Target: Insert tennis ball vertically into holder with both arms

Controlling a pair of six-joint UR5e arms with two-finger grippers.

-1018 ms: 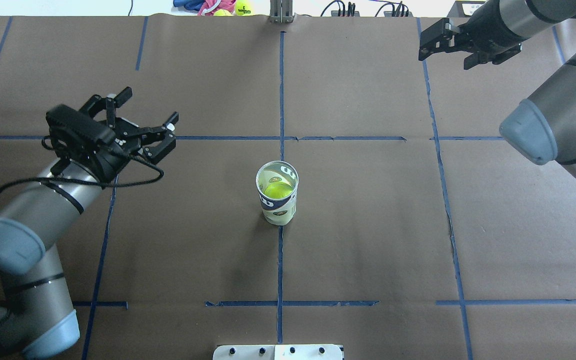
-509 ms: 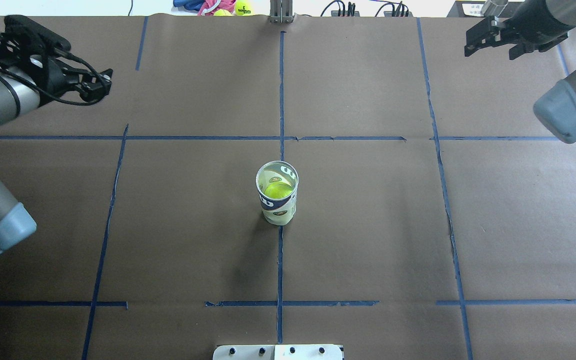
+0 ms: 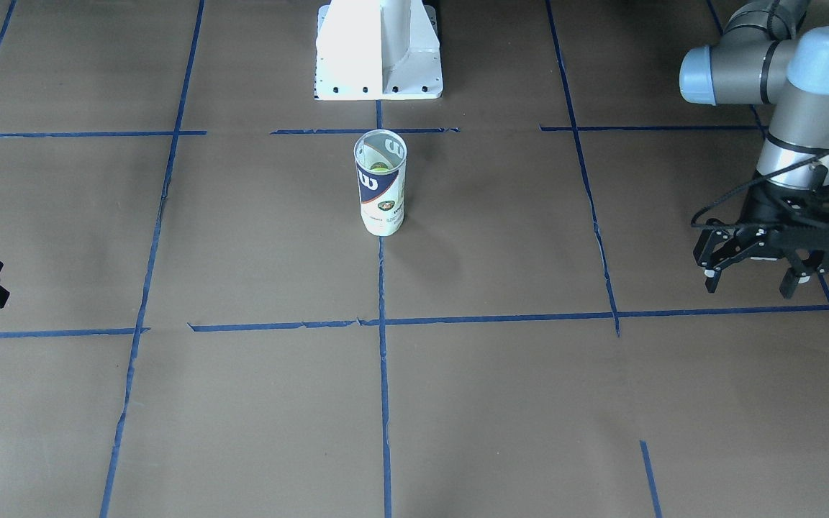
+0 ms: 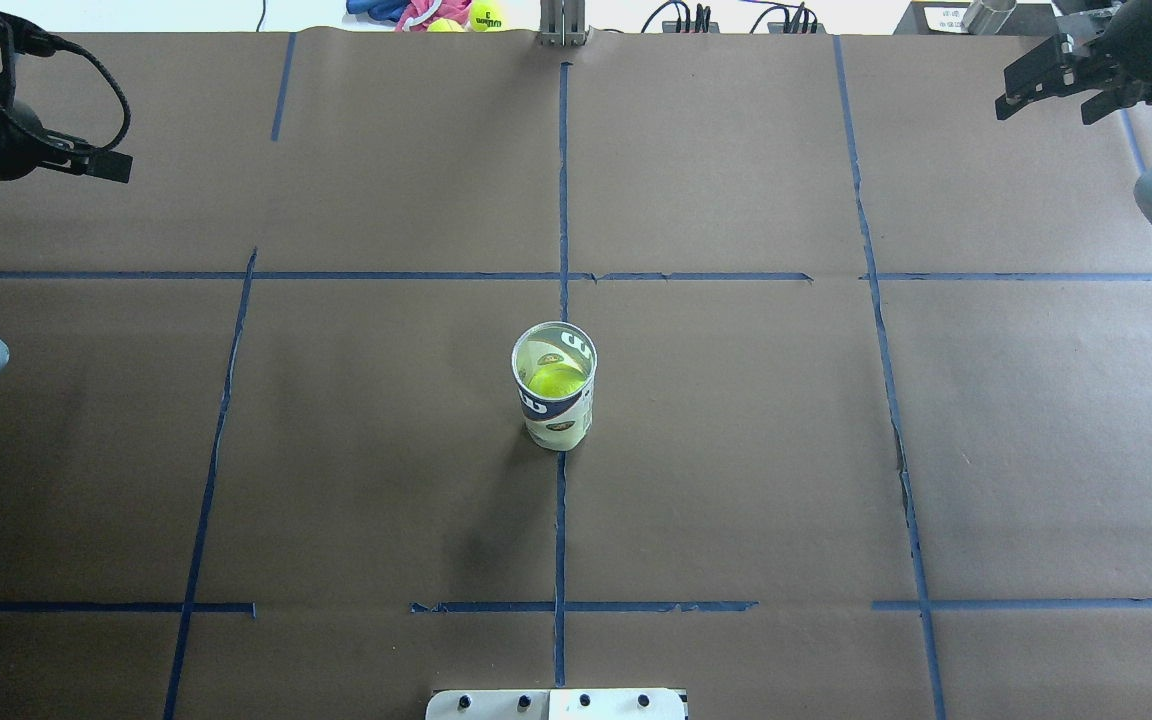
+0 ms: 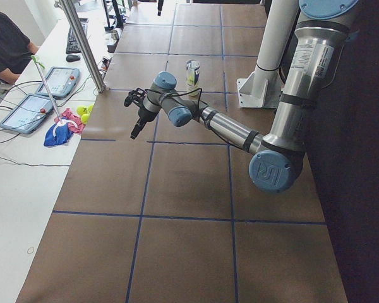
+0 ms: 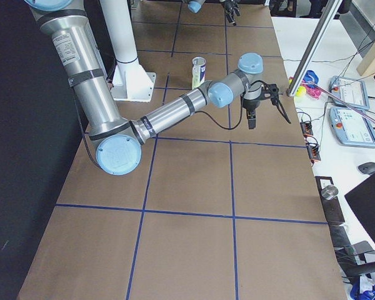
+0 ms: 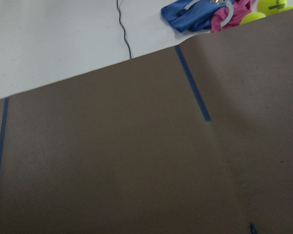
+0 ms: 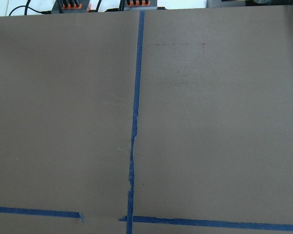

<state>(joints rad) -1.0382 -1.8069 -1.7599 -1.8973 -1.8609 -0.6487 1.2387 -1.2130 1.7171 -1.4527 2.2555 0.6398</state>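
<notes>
Overhead exterior view: you saw the can (image 4: pixel 554 408) standing upright near the middle of the table (image 4: pixel 736 480), open mouth up, on the centre strip of blue tape (image 4: pixel 562 180).
Ball: the ball (image 4: pixel 556 380) sat inside the can, below the rim, showing yellow-green through the mouth.
Left gripper: your left gripper (image 3: pixel 749 286) hung over the table's left side, well apart from the can, its fingers spread wide with nothing between them.
Right gripper: your right gripper (image 4: pixel 1046 105) was over the far right corner, also well apart from the can. Its fingers stood apart and held nothing.
Front-facing view: the can's navy and white label showed on its side, and the white pedestal (image 3: pixel 378 50) stood beyond it.
Left wrist view: you had brown table cover and a tape line. At the table's edge lay a blue and pink cloth (image 7: pixel 200 13) with loose yellow balls (image 7: pixel 273 5) just beside it.
Right wrist view: you had brown cover crossed by tape lines.
</notes>
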